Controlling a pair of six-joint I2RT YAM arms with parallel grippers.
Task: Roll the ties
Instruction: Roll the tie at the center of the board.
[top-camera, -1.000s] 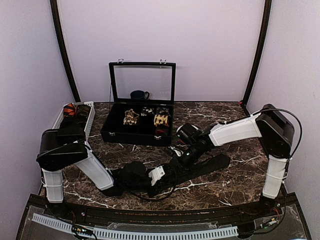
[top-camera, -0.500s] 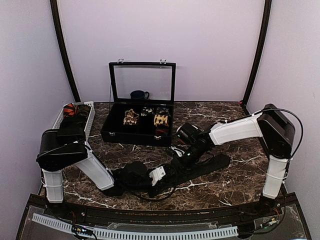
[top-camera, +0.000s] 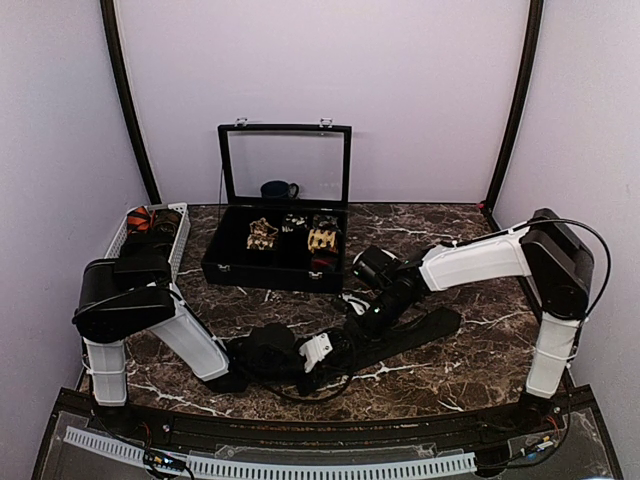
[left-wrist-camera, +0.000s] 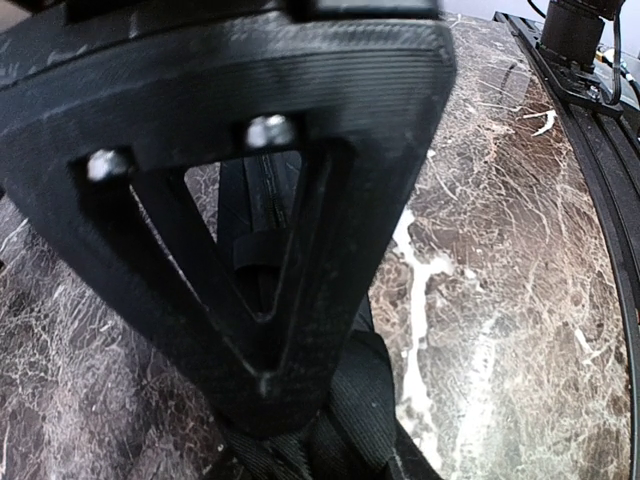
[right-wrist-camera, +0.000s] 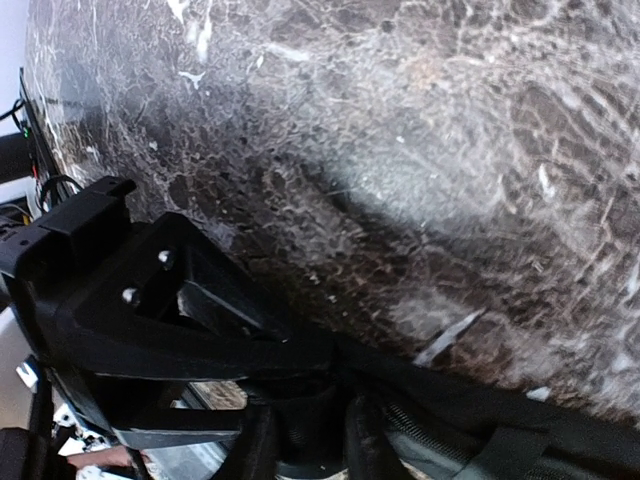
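A plain black tie (top-camera: 415, 333) lies on the marble table (top-camera: 470, 270), its wide end to the right. My left gripper (top-camera: 318, 357) is low on the tie's narrow end and shut on its folded black fabric (left-wrist-camera: 395, 385); only one finger (left-wrist-camera: 250, 300) shows in the left wrist view. My right gripper (top-camera: 366, 320) is just right of it, shut on the same tie (right-wrist-camera: 470, 400), with a rolled part under its finger (right-wrist-camera: 190, 320). Rolled tan (top-camera: 262, 235), black-white (top-camera: 295, 223) and red (top-camera: 320, 263) ties sit in the open black case (top-camera: 230, 272).
The case's glass lid (top-camera: 285, 165) stands upright at the back, with a dark cup (top-camera: 278, 189) behind it. A white basket (top-camera: 178, 235) at the far left holds a red patterned tie (top-camera: 140, 218). A cable (top-camera: 300, 392) loops near the left gripper.
My right gripper is still at about the same spot on the black tie. The left gripper has hardly moved.
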